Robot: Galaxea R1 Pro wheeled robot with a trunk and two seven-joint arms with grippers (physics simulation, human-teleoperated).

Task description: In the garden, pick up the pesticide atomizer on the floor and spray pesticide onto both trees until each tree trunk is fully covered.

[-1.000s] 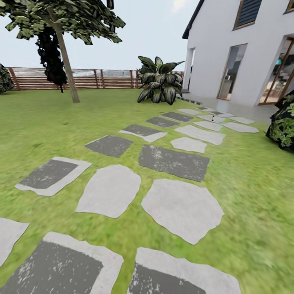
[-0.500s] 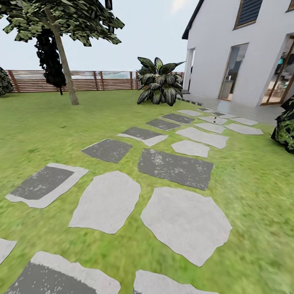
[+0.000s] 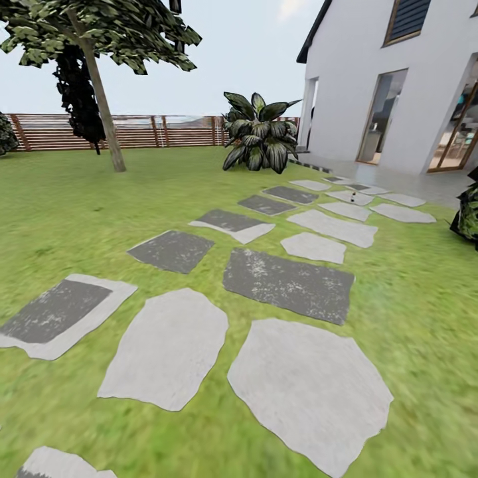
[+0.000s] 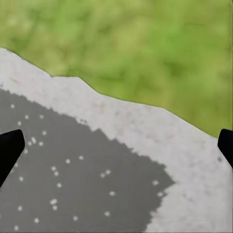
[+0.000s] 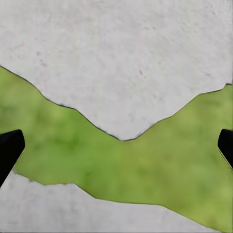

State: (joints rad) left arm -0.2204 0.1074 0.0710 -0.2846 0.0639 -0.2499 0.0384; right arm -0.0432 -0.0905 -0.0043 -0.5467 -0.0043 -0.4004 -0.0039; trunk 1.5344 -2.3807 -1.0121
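I can't pick out the atomizer; one tree [image 3: 99,86] stands far left by the fence [image 3: 146,131]. Both jaws gape apart, empty. I risk rolling past the atomizer unseen among the stepping stones [image 3: 289,282].

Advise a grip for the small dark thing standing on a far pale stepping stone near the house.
The small dark object looks upright and slim, so probably grip its middle side-on, approaching from the near side along the stones. It is too small here to tell handle from nozzle.

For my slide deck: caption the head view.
Stepping-stone path crossing the lawn toward a white house, tree by the fence.
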